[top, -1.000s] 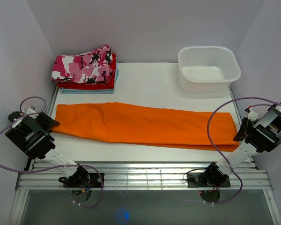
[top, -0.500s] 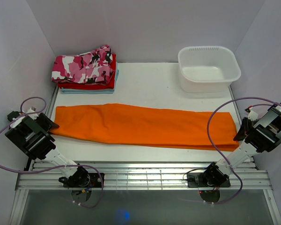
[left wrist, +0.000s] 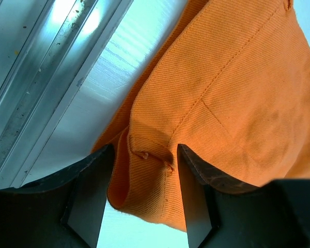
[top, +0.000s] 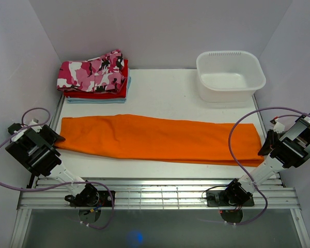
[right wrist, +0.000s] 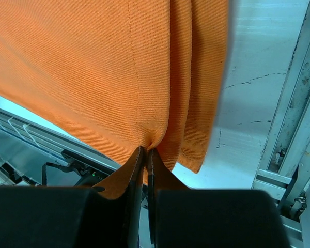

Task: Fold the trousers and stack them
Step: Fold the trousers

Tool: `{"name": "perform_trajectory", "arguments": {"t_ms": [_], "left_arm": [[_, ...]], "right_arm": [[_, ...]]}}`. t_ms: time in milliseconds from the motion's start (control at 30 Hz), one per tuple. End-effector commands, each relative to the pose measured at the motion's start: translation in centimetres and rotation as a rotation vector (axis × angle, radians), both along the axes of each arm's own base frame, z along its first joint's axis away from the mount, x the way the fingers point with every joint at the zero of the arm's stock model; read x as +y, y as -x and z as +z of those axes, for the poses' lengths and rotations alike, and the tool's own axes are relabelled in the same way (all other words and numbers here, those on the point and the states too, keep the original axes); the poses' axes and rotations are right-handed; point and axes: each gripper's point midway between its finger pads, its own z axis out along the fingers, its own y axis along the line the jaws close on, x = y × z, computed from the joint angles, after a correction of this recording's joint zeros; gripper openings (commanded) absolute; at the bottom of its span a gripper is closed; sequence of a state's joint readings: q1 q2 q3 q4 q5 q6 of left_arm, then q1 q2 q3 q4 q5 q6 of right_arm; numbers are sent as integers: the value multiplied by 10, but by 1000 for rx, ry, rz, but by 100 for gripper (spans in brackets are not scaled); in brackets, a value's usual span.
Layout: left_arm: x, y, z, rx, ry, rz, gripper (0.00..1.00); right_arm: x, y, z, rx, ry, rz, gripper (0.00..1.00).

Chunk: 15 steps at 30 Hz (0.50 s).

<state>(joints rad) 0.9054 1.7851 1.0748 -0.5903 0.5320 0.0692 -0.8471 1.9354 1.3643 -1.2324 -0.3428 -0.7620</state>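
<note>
Orange trousers (top: 160, 138) lie folded lengthwise across the table, left to right. My left gripper (top: 57, 138) is open at their left end; in the left wrist view its jaws (left wrist: 144, 191) stand apart on either side of the waistband corner with a belt loop (left wrist: 144, 152), not pinching it. My right gripper (top: 262, 151) is shut on the trousers' right end; in the right wrist view (right wrist: 144, 152) the cloth (right wrist: 119, 67) bunches between the closed fingers. A stack of folded trousers, pink camouflage (top: 93, 72) over red and blue, sits at the back left.
A white plastic basin (top: 230, 75) stands at the back right. A metal rail (top: 160, 194) runs along the near edge of the table, and side rails (right wrist: 294, 129) line its ends. White walls close in on three sides.
My left gripper has barely moved at the trousers' left end and its jaws have stayed open. The right arm and the trousers have barely moved.
</note>
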Motion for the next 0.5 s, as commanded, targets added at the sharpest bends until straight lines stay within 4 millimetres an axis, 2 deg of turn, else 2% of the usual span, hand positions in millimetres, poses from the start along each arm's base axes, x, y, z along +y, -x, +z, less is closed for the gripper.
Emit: {"name": "perform_trajectory", "arguments": {"t_ms": [0, 167, 467], "left_arm": [[9, 18, -28, 108, -22, 66, 64], [18, 18, -27, 123, -48, 74, 64], [18, 20, -30, 136, -48, 82, 64]], "right_arm": [[-91, -10, -1, -137, 268, -78, 8], [-104, -5, -4, -125, 302, -90, 8], [-122, 2, -8, -106, 368, -105, 8]]}}
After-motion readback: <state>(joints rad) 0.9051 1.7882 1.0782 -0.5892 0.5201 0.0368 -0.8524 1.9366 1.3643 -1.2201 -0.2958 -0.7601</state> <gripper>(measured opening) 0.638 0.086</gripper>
